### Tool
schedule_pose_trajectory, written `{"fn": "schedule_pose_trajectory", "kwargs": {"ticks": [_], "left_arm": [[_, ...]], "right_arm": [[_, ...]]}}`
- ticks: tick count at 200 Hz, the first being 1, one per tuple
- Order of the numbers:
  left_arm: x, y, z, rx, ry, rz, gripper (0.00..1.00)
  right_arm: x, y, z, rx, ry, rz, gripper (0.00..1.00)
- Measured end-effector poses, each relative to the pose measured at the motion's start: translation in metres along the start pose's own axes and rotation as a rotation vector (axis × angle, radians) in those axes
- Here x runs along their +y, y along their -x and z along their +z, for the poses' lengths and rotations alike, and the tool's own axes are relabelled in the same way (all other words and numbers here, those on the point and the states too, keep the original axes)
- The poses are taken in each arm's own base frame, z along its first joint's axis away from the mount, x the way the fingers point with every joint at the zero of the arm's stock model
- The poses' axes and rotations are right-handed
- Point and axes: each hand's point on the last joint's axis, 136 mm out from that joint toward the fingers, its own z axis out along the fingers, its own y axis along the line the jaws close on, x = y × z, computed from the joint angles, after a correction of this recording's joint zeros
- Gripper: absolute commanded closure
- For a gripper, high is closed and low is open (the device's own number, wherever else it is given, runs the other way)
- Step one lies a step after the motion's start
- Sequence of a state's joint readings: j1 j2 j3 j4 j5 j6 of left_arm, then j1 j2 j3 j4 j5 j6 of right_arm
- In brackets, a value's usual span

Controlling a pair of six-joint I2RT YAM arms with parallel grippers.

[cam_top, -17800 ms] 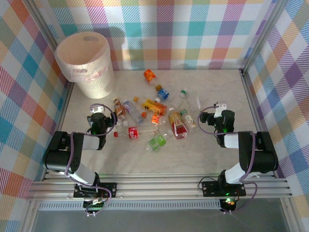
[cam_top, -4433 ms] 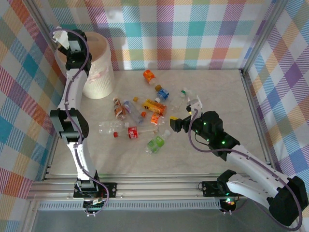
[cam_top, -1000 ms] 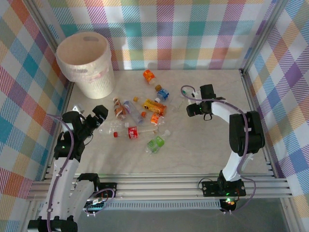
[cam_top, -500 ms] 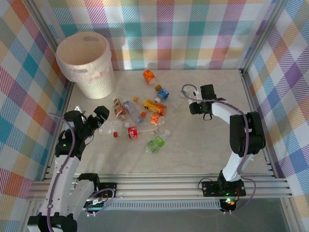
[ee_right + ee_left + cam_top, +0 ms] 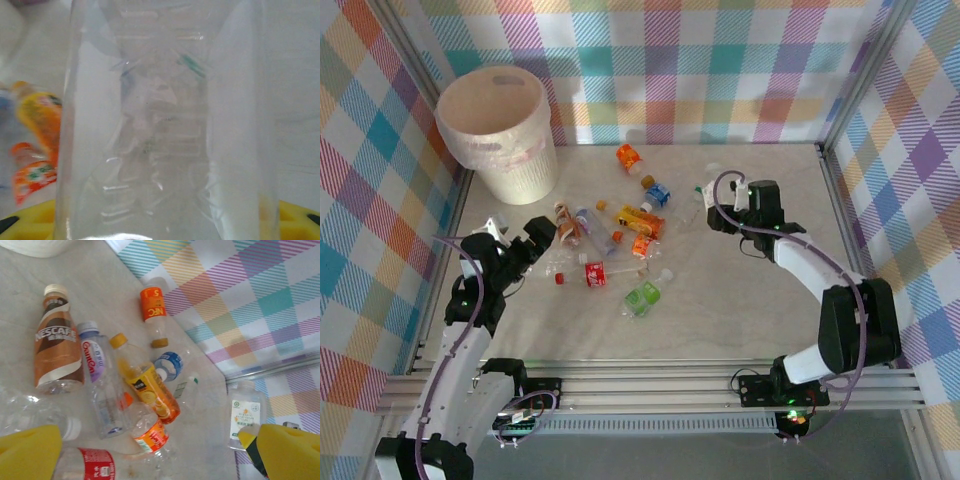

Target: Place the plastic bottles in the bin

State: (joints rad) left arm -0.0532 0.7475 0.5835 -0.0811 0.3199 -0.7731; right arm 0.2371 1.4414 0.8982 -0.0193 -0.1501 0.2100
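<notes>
Several plastic bottles [image 5: 640, 218] lie scattered mid-table, among them a brown one [image 5: 57, 352], an orange one [image 5: 152, 312], a yellow one [image 5: 150, 387] and a red-labelled one [image 5: 595, 273]. The cream bin [image 5: 495, 130] stands at the back left. My left gripper [image 5: 532, 245] hovers open at the left edge of the pile. Its yellow fingers [image 5: 30, 452] are high above the table, touching no bottle. At the pile's right side, my right gripper [image 5: 722, 210] is shut on a clear bottle [image 5: 165, 125] that stands between its yellow fingers [image 5: 295, 220].
Checked walls close the table at the back and both sides, with a metal rail [image 5: 828, 190] along the right. A clear bottle with a white label [image 5: 245, 412] is in my right gripper. Bare tabletop [image 5: 720, 310] lies in front of the pile.
The right gripper has closed on the clear bottle and has risen a little. The left gripper has risen and turned, still open.
</notes>
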Motion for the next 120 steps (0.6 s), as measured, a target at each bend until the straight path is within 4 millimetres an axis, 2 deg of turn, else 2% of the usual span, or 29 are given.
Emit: {"fn": "schedule_pose_trajectory", "kwargs": {"ticks": [31, 61, 88, 120], "left_arm": [[-0.008, -0.002, 0.010, 0.013, -0.032, -0.010, 0.00], [-0.017, -0.025, 0.028, 0.112, -0.044, 0.009, 0.00], [-0.048, -0.045, 0.039, 0.193, -0.108, 0.066, 0.00], [-0.083, -0.049, 0.052, 0.224, -0.210, 0.099, 0.00]], "right_arm": [[0.039, 0.006, -0.002, -0.025, 0.160, 0.054, 0.57], [0.084, 0.008, -0.006, -0.029, 0.320, 0.062, 0.57], [0.124, 0.009, -0.013, -0.013, 0.454, 0.058, 0.57], [0.171, 0.030, -0.026, -0.016, 0.620, 0.048, 0.57]]}}
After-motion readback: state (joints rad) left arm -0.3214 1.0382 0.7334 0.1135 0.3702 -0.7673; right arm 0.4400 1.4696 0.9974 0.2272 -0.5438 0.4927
